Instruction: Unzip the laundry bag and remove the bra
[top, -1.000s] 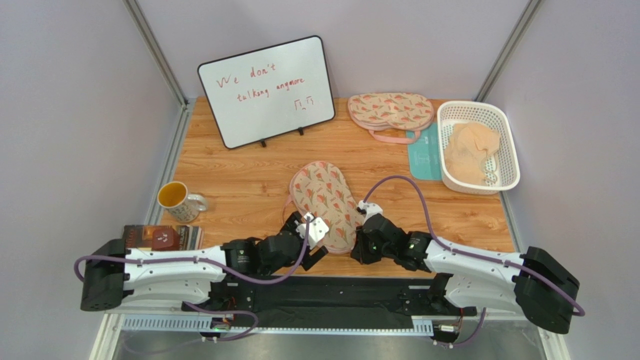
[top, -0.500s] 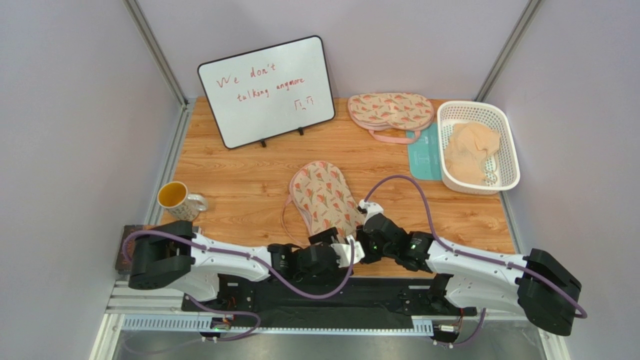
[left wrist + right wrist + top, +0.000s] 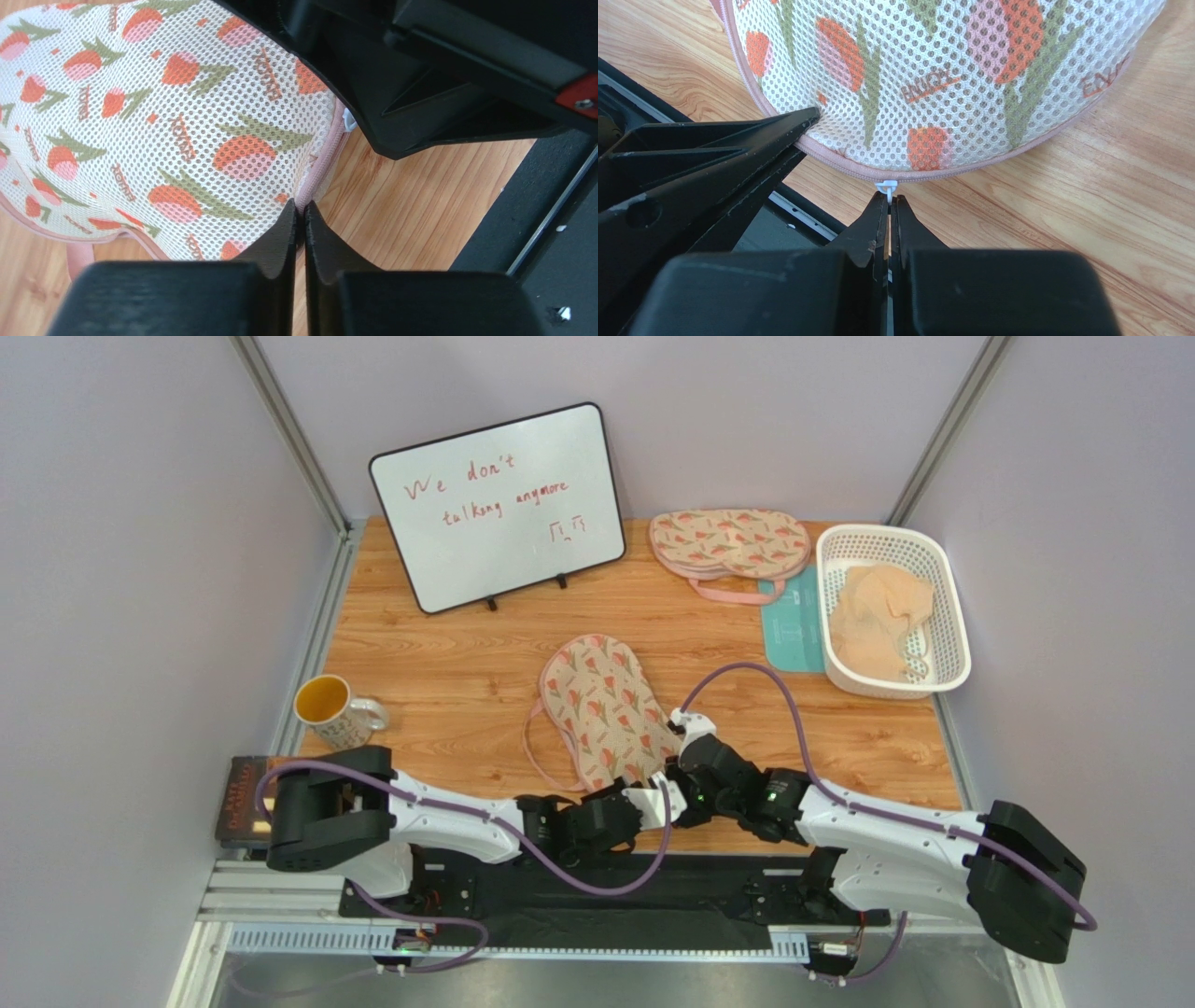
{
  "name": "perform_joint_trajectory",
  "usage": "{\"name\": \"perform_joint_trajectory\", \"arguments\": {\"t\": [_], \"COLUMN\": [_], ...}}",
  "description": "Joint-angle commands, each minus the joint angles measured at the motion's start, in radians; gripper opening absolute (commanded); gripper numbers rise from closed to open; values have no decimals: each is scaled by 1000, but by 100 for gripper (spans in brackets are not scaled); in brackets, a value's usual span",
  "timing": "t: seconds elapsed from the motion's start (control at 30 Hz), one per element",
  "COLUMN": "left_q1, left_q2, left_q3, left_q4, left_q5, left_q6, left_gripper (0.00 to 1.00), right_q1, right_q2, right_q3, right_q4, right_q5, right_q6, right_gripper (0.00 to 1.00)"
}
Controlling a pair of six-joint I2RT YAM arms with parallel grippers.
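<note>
Cream mesh printed with orange-red tulips and green leaves is seen on the bag (image 3: 601,703), which is laid flat at the centre of the wooden worktop (image 3: 449,686), its rounded near end turned towards the lower right of the top view. Along the pink trim (image 3: 962,168), the zip is seen closed in the right wrist view.

The left end effector (image 3: 302,213) is placed at that near end from the lower left. Its fingers are closed to a thin slit, and the trim appears to be pinched between the tips. The right end effector (image 3: 889,203) is set just beside it from the right. Its fingers are pressed fully together on the small white zip pull (image 3: 886,187), which is seen standing out from the trim at the bag's edge.

A second bag (image 3: 730,542) is laid at the upper right of the top view, next to a white basket (image 3: 887,534) filled with peach fabric. A whiteboard (image 3: 498,504) is propped at the upper left, and a mug (image 3: 331,710) is placed at the left edge.
</note>
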Motion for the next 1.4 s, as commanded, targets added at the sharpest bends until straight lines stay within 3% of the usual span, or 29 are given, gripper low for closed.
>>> {"name": "perform_joint_trajectory", "arguments": {"t": [0.0,0.5,0.83,0.87,1.03,1.07,1.1,1.37], "left_q1": [-5,-5,-5,-5,-23,-29,-32,-60], "left_q2": [-2,-240,-326,-329,-324,-314,-304,-110], "left_q3": [8,-159,-166,-161,-106,-91,-49,118], "left_q4": [-5,-101,-244,-250,-221,-217,-215,-132], "left_q5": [-54,-120,-163,-143,-83,-85,-88,-80], "left_q6": [-23,-127,-219,-224,-180,-164,-157,-46], "left_gripper": [0,0,2,22,69,88,97,100], "right_q1": [4,-58,-95,-95,-95,-94,-95,-95], "right_q2": [-12,-67,-91,-89,-95,-97,-100,-104], "right_q3": [24,12,29,30,21,20,17,17], "right_q4": [16,-58,-81,-79,-64,-58,-56,-56], "right_q5": [28,54,40,35,14,11,9,6], "right_q6": [5,-8,-31,-31,-30,-27,-25,-24], "right_gripper": [0,0,0,0,0,0,0,0]}}
